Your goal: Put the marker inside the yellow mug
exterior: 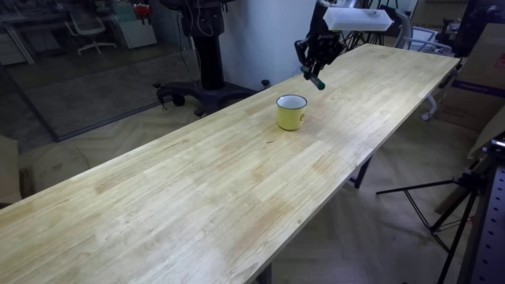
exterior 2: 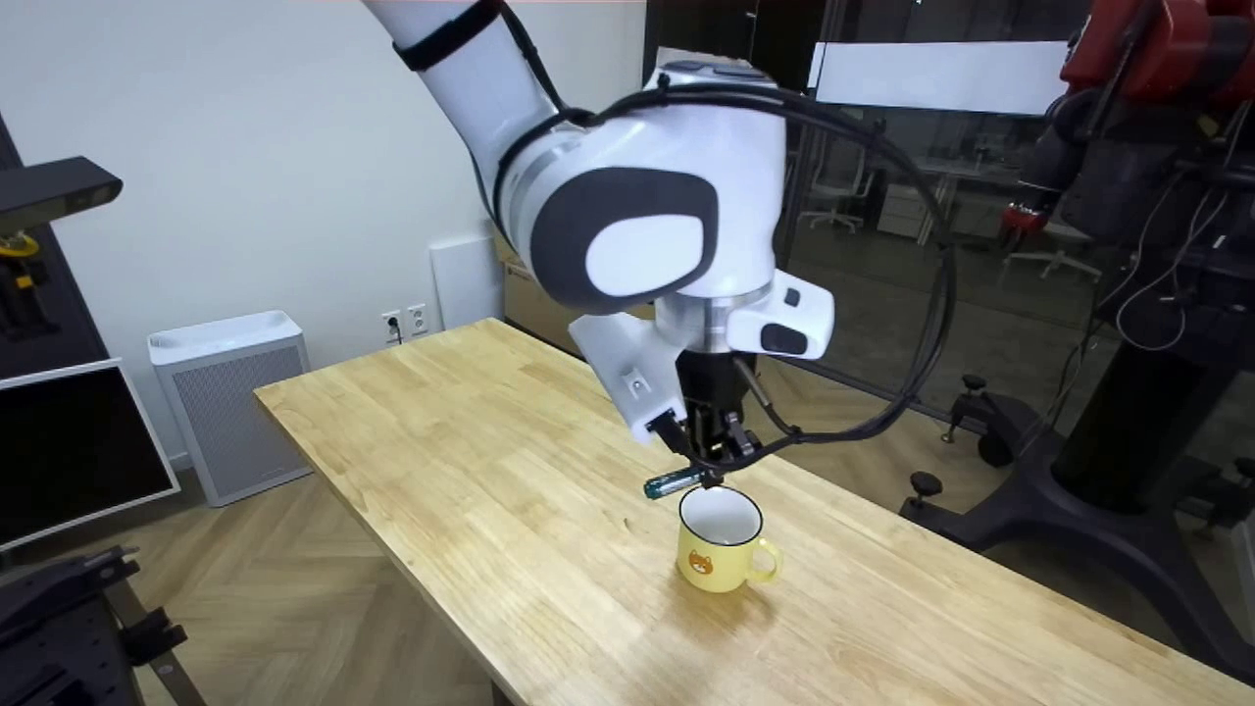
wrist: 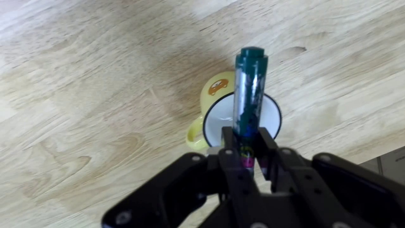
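The yellow mug (exterior: 290, 119) stands upright on the wooden table, with a white inside and a dark rim. It also shows in an exterior view (exterior 2: 708, 564), its handle to the right there. My gripper (exterior: 309, 74) is shut on the green marker (exterior: 318, 83) and holds it in the air, higher than the mug. The marker is slightly tilted and sticks out to the left of the fingers in an exterior view (exterior 2: 673, 481). In the wrist view the fingertips (wrist: 246, 136) grip the marker (wrist: 250, 91) near its lower part, and it overlaps the mug's opening (wrist: 218, 122).
The long wooden table (exterior: 205, 189) carries the mug. A black wheeled stand (exterior: 209, 85) is beside the table's long edge; it also shows in an exterior view (exterior 2: 1108, 471). A tripod (exterior: 469, 181) stands off the opposite edge.
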